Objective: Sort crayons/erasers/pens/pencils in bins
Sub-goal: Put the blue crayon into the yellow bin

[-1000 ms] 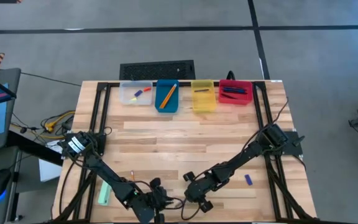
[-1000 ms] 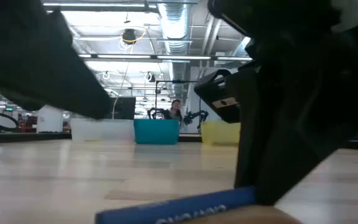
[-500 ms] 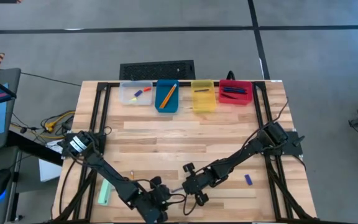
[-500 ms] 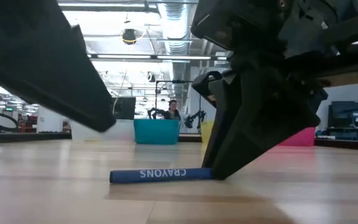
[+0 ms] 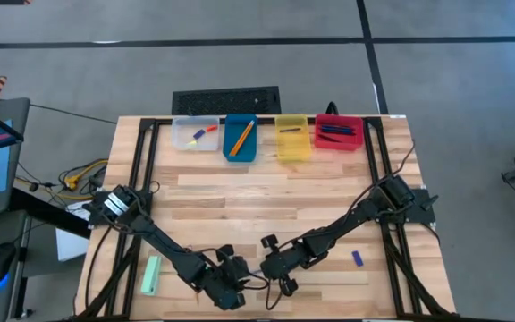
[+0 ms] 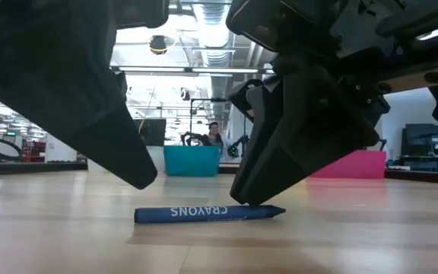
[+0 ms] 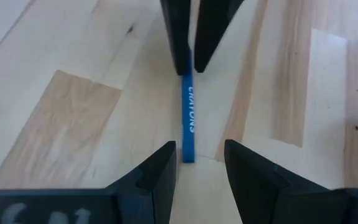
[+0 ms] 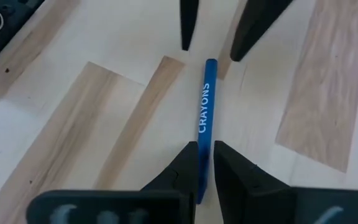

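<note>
A blue crayon (image 6: 204, 214) lies flat on the wooden table near its front edge, between my two grippers. My right gripper (image 8: 207, 148) is shut on its pointed end. My left gripper (image 7: 199, 146) is open; its fingers stand on either side of the crayon's flat end (image 7: 187, 158) and a little above it (image 6: 147, 183), touching nothing. Four bins stand in a row at the far edge: clear (image 5: 195, 134), blue (image 5: 240, 139), yellow (image 5: 292, 137) and red (image 5: 338, 132). My right gripper pinches the crayon near its pointed end (image 8: 204, 134) between its two fingers. The fingers slant down from the table's right side and lie along the crayon. The crayon rests flat on the table, and its tip (image 6: 280, 211) shows just past the fingertips.
A pale green stick (image 5: 151, 275) lies near the front left, beside my left arm. A small blue eraser (image 5: 358, 258) lies at the right. The bins hold erasers, an orange pencil and dark pens. A broad stretch of bare table lies between the grippers and the bins.
My left gripper has gone toward the table's right edge, closer to my right gripper, and has tipped. The crayon was slanted and close to the near edge a second ago. It now lies flat farther in, and its pointed end has come out from behind my right gripper's fingers.
</note>
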`<act>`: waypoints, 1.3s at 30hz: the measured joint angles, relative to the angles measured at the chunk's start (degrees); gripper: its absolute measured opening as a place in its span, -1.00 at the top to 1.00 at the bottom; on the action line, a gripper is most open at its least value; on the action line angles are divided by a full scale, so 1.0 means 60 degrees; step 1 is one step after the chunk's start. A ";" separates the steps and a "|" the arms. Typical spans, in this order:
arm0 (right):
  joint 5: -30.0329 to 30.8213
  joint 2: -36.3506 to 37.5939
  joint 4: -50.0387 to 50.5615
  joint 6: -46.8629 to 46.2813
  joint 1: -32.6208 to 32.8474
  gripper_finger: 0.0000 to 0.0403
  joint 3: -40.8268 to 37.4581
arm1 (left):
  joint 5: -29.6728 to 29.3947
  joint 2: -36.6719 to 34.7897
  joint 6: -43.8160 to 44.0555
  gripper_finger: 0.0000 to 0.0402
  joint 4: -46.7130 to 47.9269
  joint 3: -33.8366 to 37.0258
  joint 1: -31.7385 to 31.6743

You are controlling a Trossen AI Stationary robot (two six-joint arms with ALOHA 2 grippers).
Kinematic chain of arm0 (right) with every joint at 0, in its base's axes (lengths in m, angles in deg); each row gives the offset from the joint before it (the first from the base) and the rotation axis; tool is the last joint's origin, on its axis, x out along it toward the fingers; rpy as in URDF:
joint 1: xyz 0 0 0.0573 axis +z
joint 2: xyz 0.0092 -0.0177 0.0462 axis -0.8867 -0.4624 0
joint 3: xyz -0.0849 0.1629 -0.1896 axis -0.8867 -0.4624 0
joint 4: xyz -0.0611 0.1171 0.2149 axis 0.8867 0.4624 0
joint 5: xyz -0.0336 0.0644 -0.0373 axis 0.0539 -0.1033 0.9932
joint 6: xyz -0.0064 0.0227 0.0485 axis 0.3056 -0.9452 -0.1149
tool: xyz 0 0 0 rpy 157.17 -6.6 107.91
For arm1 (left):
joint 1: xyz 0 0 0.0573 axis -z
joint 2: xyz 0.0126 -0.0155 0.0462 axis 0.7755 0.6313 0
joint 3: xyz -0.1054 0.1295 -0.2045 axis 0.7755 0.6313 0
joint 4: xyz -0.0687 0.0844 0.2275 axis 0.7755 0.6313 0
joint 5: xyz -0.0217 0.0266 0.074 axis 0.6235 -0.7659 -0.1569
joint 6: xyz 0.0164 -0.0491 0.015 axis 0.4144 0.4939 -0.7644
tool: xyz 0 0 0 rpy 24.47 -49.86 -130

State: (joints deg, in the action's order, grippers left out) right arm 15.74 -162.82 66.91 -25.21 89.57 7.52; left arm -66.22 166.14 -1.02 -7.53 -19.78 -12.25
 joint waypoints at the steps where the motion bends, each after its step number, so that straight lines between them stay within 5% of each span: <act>1: 0.0000 0.0000 -0.0026 0.0009 0.0000 0.70 0.0001 | 0.0035 0.0000 -0.0003 0.36 0.0027 0.0000 -0.0037; 17: -0.0033 0.0026 -0.0100 0.0038 -0.0004 0.70 0.0023 | 0.0759 0.0220 -0.0713 0.36 -0.0102 0.0011 -0.0428; 25: -0.0029 0.0029 -0.0020 0.0184 0.0020 0.70 0.0023 | 0.0374 0.0455 -0.0612 0.37 -0.0162 0.0004 -0.0406; 39: 0.0080 0.1407 0.1979 0.0206 0.0394 0.70 -0.0211 | 0.1239 0.0694 -0.0724 0.95 -0.0060 -0.0007 -0.0475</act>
State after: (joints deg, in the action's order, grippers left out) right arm 16.21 -154.38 78.78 -23.97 91.94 6.26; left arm -58.78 170.30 -5.36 -7.89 -19.82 -15.10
